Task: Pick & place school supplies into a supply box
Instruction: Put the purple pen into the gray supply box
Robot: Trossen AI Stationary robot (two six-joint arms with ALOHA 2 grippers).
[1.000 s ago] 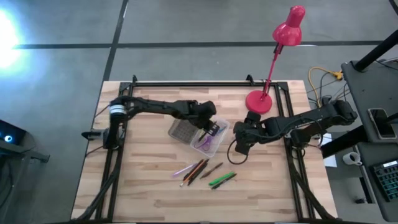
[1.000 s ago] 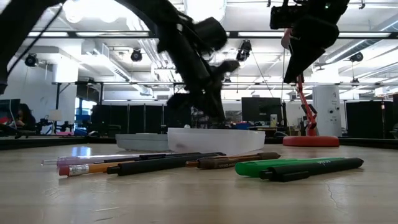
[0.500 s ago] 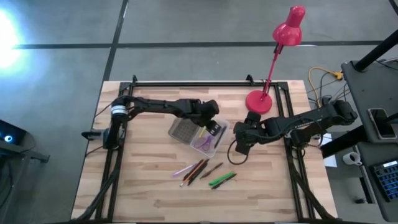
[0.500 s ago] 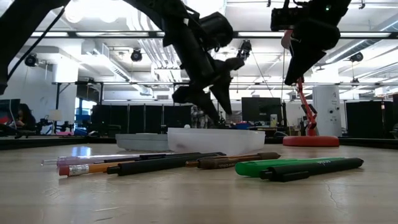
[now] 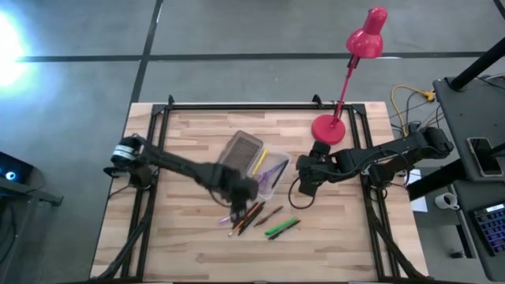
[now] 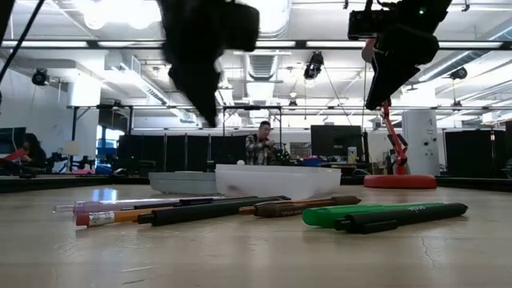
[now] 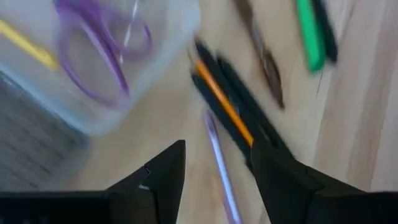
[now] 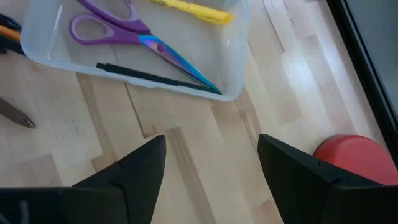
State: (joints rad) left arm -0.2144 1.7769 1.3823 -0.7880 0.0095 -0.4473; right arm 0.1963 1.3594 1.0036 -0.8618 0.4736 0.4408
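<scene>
The left gripper (image 7: pixel 214 171), fingers spread empty, hovers over the loose pens (image 7: pixel 233 118) beside the translucent plastic supply box (image 5: pixel 264 175), ready to pick; the right gripper (image 8: pixel 211 165), fingers also released, waits nearby.

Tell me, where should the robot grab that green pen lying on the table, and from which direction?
Probably mid-barrel, from straight above. The green pen lies flat on the table, so its sides are the only faces fingers can close on. A black pen lies right against it, so the fingers may need to take both. The open left gripper hangs over the neighbouring pens and is nearer.
</scene>
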